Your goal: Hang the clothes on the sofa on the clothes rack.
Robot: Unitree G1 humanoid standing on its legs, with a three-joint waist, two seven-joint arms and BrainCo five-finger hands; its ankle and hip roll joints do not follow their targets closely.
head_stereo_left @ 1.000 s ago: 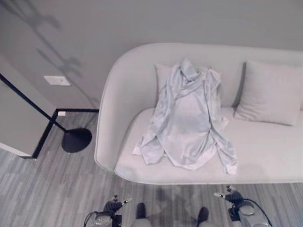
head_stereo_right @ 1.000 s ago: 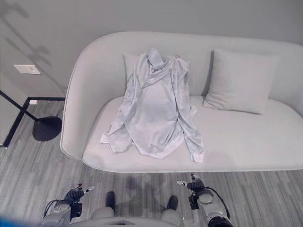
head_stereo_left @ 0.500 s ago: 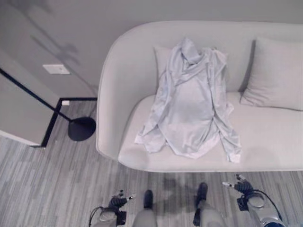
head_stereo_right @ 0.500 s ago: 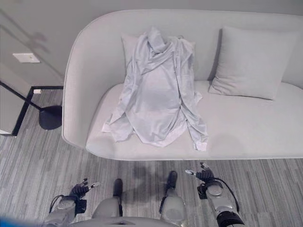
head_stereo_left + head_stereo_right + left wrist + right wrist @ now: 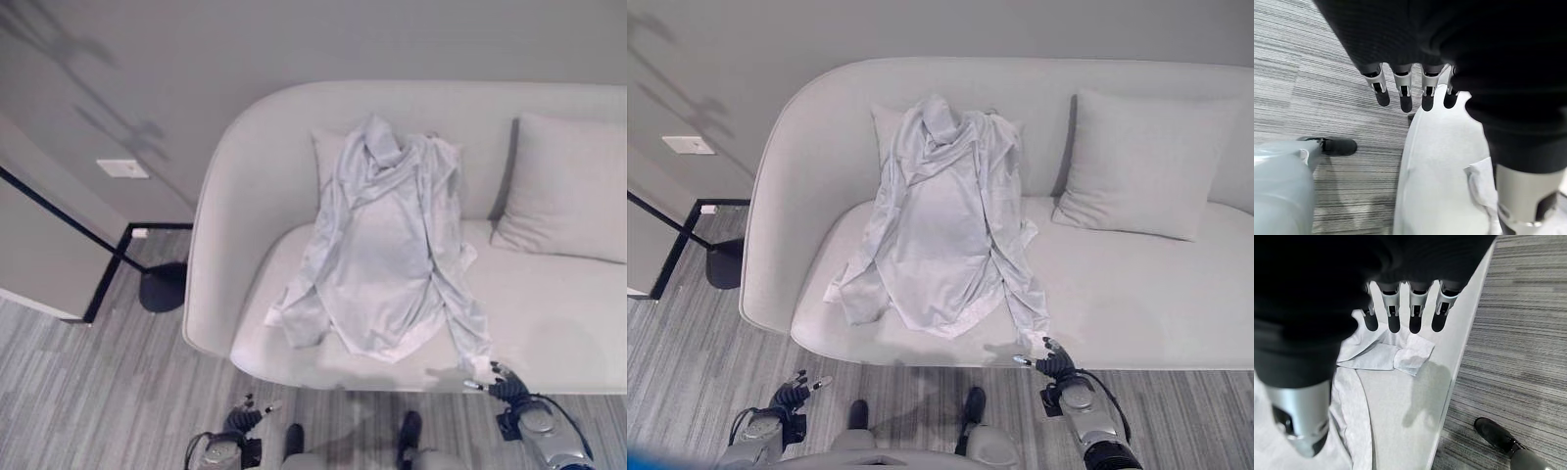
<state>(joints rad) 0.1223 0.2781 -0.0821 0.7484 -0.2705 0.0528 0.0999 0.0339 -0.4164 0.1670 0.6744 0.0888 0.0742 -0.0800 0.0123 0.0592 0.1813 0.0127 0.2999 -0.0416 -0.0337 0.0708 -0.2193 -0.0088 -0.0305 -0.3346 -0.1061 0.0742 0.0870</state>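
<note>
Landmark: pale grey curved-back upholstered sofa (image 5: 1136, 294), set against a plain matte grey wall (image 5: 921, 29). Square light grey cushion (image 5: 1132, 162) leans on the sofa's backrest, toward its right end. White rectangular wall plate (image 5: 688, 145) sits on the wall left of the sofa. Round black floor-lamp base (image 5: 162, 287) rests on the floor just beside the sofa's left arm, with thin black bars (image 5: 59, 211) running left of it. Grey striped plank floor (image 5: 686, 372) lies in front of the sofa.

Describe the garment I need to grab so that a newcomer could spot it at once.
Find the pale curved sofa against the wall. Toward its left end a light grey shirt lies spread from the backrest down across the seat, covering a cushion. Unlike the plain square cushion on its right, it is crumpled, with sleeves trailing toward the front edge.
</note>
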